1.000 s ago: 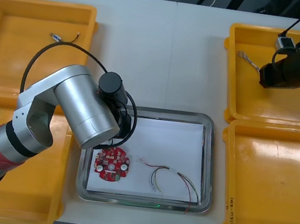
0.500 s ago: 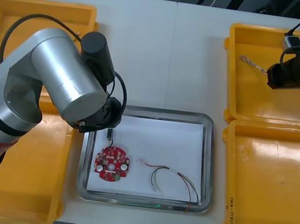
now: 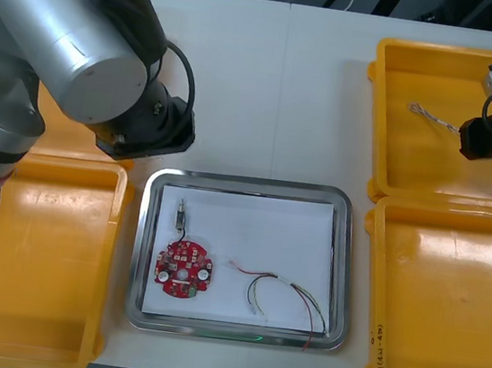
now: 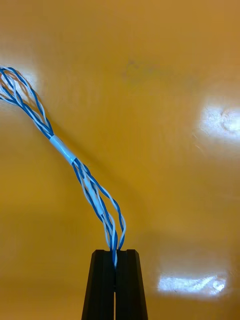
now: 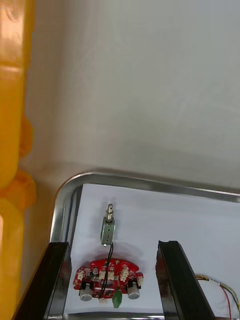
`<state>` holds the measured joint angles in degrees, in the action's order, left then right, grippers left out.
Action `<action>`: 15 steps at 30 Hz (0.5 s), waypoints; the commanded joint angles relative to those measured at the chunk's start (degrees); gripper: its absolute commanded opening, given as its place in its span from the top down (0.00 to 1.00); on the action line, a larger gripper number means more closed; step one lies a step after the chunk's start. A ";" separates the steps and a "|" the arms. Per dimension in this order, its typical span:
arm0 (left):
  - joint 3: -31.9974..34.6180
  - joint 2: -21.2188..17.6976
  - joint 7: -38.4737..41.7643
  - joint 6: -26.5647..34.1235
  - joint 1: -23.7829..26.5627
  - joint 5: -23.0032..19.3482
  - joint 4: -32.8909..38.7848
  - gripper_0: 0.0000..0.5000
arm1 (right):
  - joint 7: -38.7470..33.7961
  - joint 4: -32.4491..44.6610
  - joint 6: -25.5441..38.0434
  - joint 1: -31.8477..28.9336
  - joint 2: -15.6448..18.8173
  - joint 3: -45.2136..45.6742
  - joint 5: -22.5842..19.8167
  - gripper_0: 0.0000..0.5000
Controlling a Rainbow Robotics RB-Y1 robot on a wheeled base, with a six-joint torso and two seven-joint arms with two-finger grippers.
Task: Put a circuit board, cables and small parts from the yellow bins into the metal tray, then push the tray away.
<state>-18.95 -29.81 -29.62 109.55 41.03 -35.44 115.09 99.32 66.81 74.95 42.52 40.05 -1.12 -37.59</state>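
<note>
Clamped on the twisted blue and white cable [image 4: 87,185], my right end effector [image 4: 115,254] had the metal tray [image 3: 251,182] to its left, nearer me; my left end effector [image 5: 114,245] stood open.

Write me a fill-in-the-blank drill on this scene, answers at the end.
The right gripper is ____ on the blue and white cable over a yellow bin.
The left gripper is ____ and holds nothing.
In the metal tray, the round circuit board is ____.
Answers: shut; open; red.
</note>
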 commanded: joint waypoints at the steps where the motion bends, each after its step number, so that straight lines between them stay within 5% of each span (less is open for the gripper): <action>1: 3.31 -2.80 0.53 0.45 4.77 -0.68 -3.82 0.00 | 0.62 3.41 0.28 -2.18 3.46 -0.37 -1.26 1.00; 15: 9.64 -6.23 0.00 0.45 9.95 2.66 -18.59 0.00 | 0.09 4.38 -0.95 -3.76 3.90 -0.46 -2.05 1.00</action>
<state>-11.88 -33.58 -29.62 109.56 47.44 -34.33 98.24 99.31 69.38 74.58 39.01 41.39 -1.13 -39.15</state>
